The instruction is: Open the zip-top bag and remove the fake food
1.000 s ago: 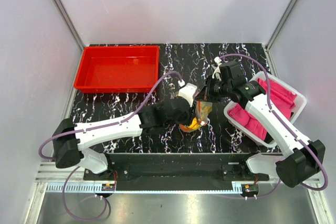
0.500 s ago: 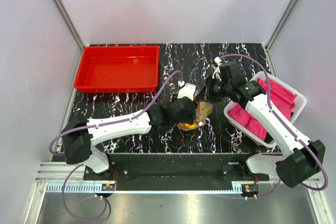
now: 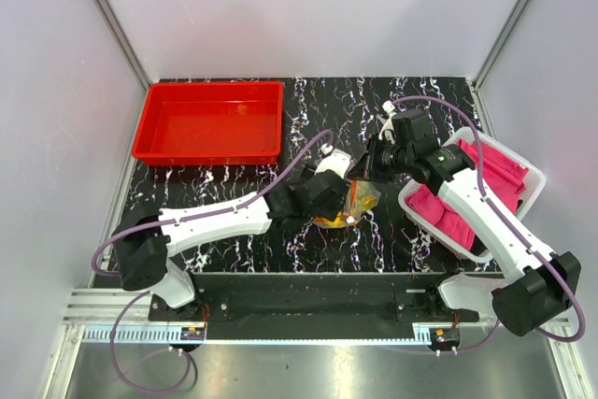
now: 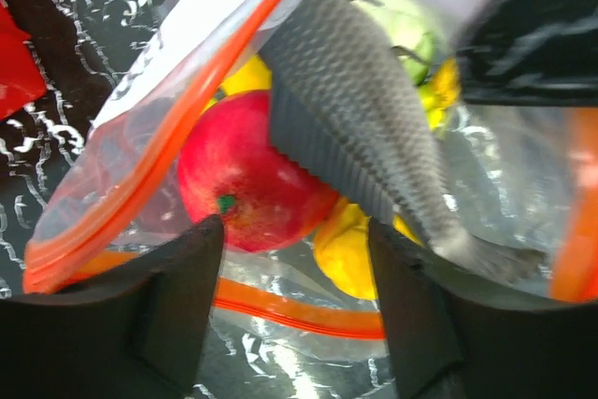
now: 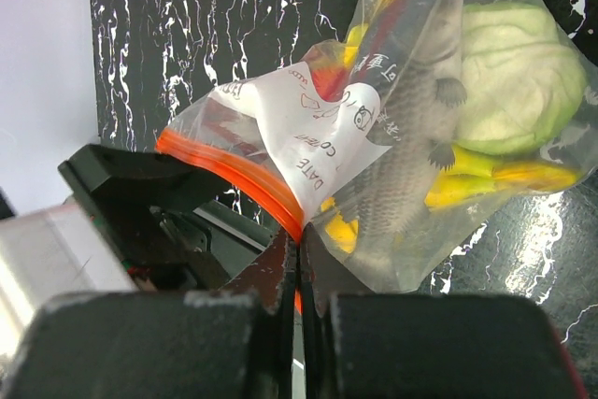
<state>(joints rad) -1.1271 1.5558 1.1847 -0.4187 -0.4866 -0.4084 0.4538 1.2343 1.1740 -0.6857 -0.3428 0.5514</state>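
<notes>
While the black marbled table (image 3: 420, 100) carries everything, the work is at its middle, where the zip-top bag (image 3: 358, 201) sits between the two arms. It is slung from its far lip, so its long axis runs from that raised mouth down toward the near edge.

The right hand (image 5: 297, 249) has its fingers pressed together on the orange zip strip (image 5: 234, 170). The left hand (image 4: 291, 231) is spread at the mouth, gripping nothing. The strips look parted, so I judge the opening done and the removal of the fake food just beginning.

The grey fish (image 4: 355, 109) lies lengthwise, tail toward the mouth and head deep inside. The red fruit (image 4: 248, 184) sits nearest the left hand, with a yellow fruit (image 4: 350, 254) beside it. Next, the left hand should go in between the strips and close on the red fruit.
</notes>
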